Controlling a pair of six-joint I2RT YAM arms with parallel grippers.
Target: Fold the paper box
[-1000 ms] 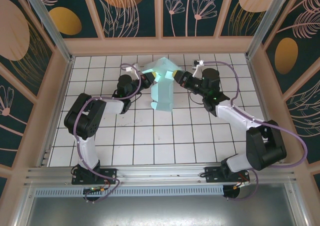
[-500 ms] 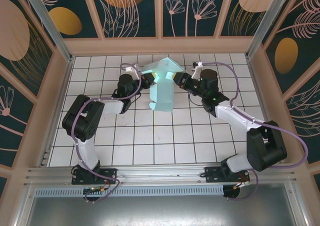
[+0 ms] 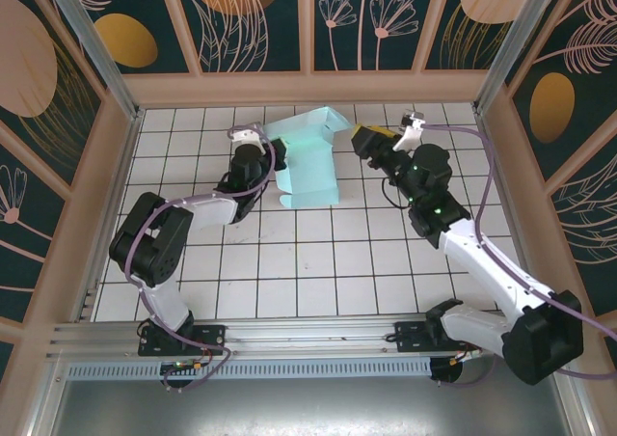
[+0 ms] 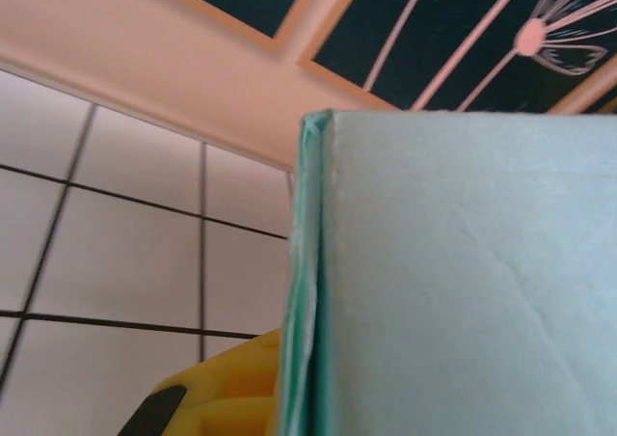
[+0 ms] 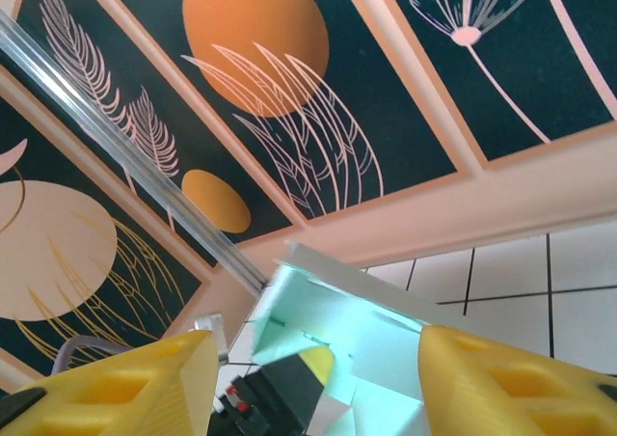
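Table point(image 3: 289, 262) of white tiles is bearing the work at its far middle. Paper box point(image 3: 307, 171), pale mint and partly folded, is lying there with a flap along its far edge. Left gripper point(image 3: 274, 162) is pinching the box's left edge, jaws closed on the card. Right gripper point(image 3: 357, 139) is hovering just right of the box, yellow fingers point(image 5: 125, 383) spread apart, gripping nothing.

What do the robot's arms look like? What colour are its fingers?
Both the left arm and right arm have white tubes, chunky black joints and looping purple cables. The right gripper has bright yellow blocky fingers.
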